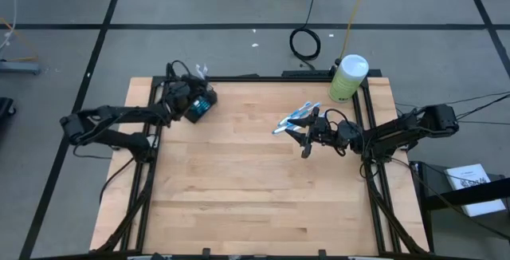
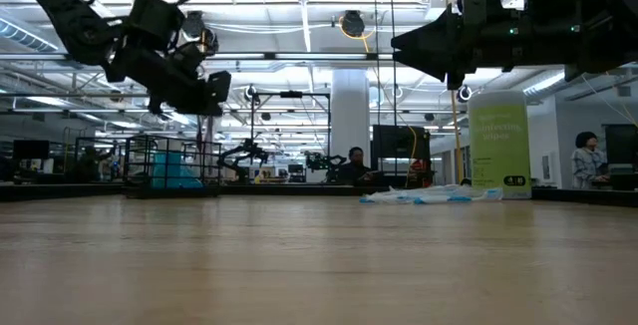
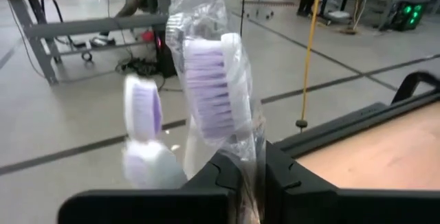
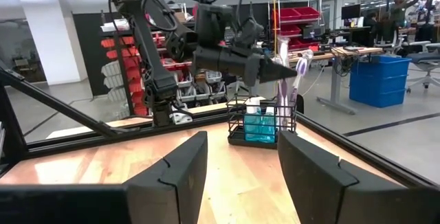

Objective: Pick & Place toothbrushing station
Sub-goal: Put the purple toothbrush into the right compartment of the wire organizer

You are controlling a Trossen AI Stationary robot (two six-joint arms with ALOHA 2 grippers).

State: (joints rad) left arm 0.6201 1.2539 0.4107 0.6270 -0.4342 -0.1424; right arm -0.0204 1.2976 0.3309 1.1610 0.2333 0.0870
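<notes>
Left pincer (image 3: pixel 251 183) clamped on a wrapped toothbrush (image 3: pixel 210 80) above the mesh holder (image 4: pixel 261 124); film looks slippery, brush light and stiff, so hold high on the handle. Right pincer (image 1: pixel 305 142) open and empty, the remaining pile of brushes (image 1: pixel 293 119) just beyond its tips on the bench (image 1: pixel 255 196).

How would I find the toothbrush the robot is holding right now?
Look at the far left corner of the wooden table, where the small dark wire holder stands. The left tool hangs just above it, shut on a clear-wrapped toothbrush with purple bristles. The other wrapped toothbrushes lie in a blue-and-white pile by the right tool.
</notes>
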